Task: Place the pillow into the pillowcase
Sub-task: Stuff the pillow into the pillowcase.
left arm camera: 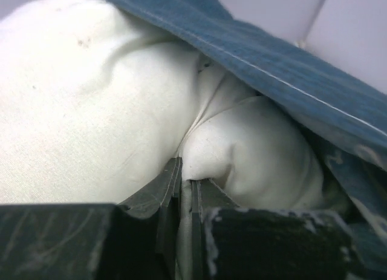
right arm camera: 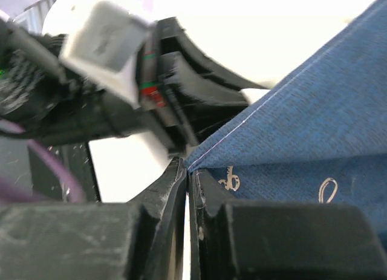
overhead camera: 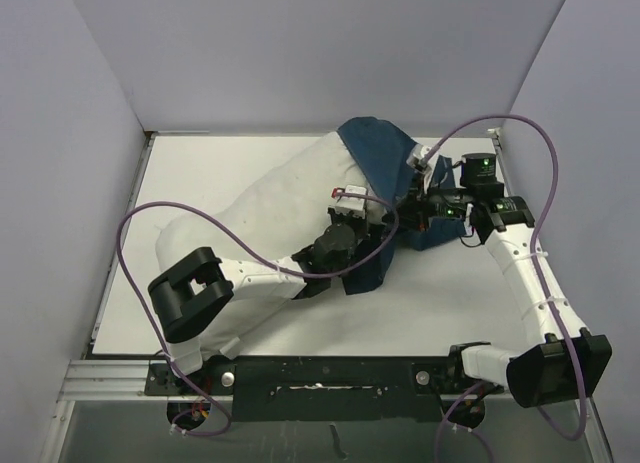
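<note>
The pillow (overhead camera: 250, 218) lies slanted, near-left to far-right — its far end sits inside the pillowcase (overhead camera: 378, 143), though how deep is hard to see. The left gripper (left arm camera: 186, 178) is shut, pinching a white fold right at the case's mouth. The right gripper (right arm camera: 188, 170) is shut on the blue hem, just to the right. The left arm (overhead camera: 262, 273) stretches low over the pillow; the right arm (overhead camera: 520, 258) bends in sideways.

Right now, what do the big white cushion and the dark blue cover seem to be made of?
Lumpy white stuffed pillow: matte woven cloth, possibly cotton, over soft filling; it dents and creases in rounded folds.
Navy-blue printed fabric pillowcase: thin matte woven cloth, showing a fine weave, a pale stitched hem line and cream printed script.
</note>
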`<state>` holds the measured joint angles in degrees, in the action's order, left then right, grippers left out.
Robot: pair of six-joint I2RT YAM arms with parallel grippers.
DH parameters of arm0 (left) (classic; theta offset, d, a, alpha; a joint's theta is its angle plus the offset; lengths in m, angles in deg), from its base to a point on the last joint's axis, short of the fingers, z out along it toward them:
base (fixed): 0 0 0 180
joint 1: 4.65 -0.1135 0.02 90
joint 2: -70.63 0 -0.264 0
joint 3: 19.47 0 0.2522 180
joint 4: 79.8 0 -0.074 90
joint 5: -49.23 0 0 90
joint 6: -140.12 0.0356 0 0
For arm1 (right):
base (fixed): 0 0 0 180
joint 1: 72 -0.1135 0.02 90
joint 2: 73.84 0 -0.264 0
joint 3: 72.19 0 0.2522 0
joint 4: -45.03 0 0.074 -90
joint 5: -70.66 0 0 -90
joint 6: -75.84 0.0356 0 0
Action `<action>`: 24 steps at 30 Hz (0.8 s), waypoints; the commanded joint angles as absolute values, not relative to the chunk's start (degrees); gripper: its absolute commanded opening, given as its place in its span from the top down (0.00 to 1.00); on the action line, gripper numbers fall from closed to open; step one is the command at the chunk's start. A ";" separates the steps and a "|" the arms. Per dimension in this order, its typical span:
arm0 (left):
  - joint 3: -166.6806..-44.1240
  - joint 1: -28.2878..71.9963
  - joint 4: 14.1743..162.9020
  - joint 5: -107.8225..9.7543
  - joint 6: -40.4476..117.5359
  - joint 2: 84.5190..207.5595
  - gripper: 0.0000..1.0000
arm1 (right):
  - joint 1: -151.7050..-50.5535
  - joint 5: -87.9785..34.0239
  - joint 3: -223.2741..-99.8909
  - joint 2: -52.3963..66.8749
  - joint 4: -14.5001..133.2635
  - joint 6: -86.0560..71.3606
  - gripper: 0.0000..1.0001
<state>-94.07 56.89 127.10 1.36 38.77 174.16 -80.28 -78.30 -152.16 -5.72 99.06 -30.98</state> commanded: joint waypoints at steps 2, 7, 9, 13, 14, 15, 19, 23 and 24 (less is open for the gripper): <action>-98.70 57.85 152.13 11.49 56.93 170.03 1.00 | -84.29 -74.93 -161.48 1.06 95.13 -25.34 0.99; -92.48 59.75 164.04 14.30 64.65 168.72 1.00 | -88.68 -59.23 -161.91 3.56 95.40 -28.59 1.00; -90.22 59.72 159.92 15.15 59.07 167.40 1.00 | -85.26 -64.69 -160.47 3.50 94.10 -28.23 1.00; -89.74 58.90 149.53 14.15 46.40 168.50 1.00 | -92.76 -79.54 -154.79 1.55 96.71 -33.39 1.00; -90.61 58.89 148.32 12.97 44.77 169.66 1.00 | -93.70 -80.89 -153.34 0.25 95.89 -33.87 0.99; -91.03 58.90 147.81 11.80 44.00 170.72 1.00 | -92.74 -81.47 -152.92 -1.09 95.50 -34.04 0.99; -91.81 58.84 144.41 3.99 39.15 174.19 1.00 | -80.68 -78.63 -151.73 -3.43 89.26 -24.72 0.94; -90.72 58.54 141.22 -7.51 38.42 177.14 1.00 | -79.86 -75.46 -154.09 2.92 106.77 -43.21 0.86; -90.12 58.21 140.19 -10.04 38.44 177.63 1.00 | -79.17 -76.55 -154.74 4.08 111.56 -48.28 0.80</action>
